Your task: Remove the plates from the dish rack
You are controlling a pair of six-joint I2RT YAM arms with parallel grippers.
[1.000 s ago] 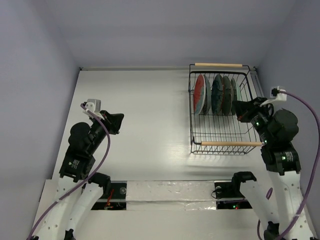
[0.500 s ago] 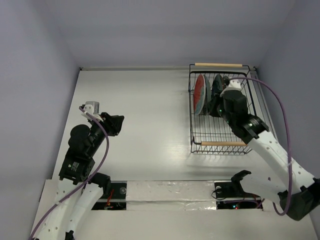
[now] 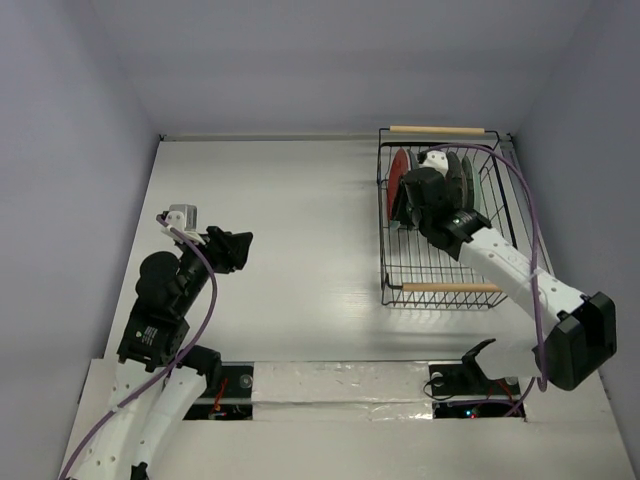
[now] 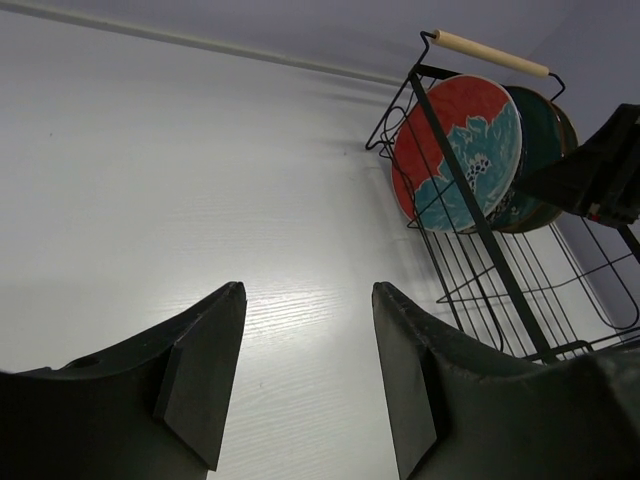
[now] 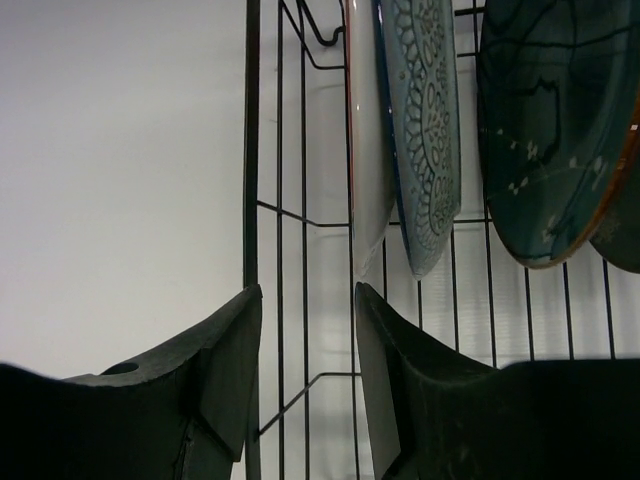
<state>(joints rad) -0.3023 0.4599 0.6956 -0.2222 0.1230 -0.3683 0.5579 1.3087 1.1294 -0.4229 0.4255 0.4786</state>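
Note:
The dish rack (image 3: 447,287), black wire with wooden handles, stands at the back right. Several plates stand on edge in its far half. The red plate (image 3: 399,178) is leftmost, with a teal flower face in the left wrist view (image 4: 455,150). In the right wrist view it shows edge-on (image 5: 366,130), then the blue patterned plate (image 5: 425,130), the dark teal plate (image 5: 555,120) and a brown rim (image 5: 625,235). My right gripper (image 3: 403,210) (image 5: 307,300) is open and empty over the rack's left wall, just short of the red plate's edge. My left gripper (image 3: 240,250) (image 4: 308,290) is open and empty over the table, far left of the rack.
The white table (image 3: 290,200) stretches between the left arm and the rack. Grey walls close the back and both sides. The rack's near half (image 3: 440,260) holds no plates. The right arm's cable (image 3: 520,200) arcs over the rack's right side.
My right arm has swung from the rack's right side across the plates to the left end by the red plate. The left arm has barely moved.

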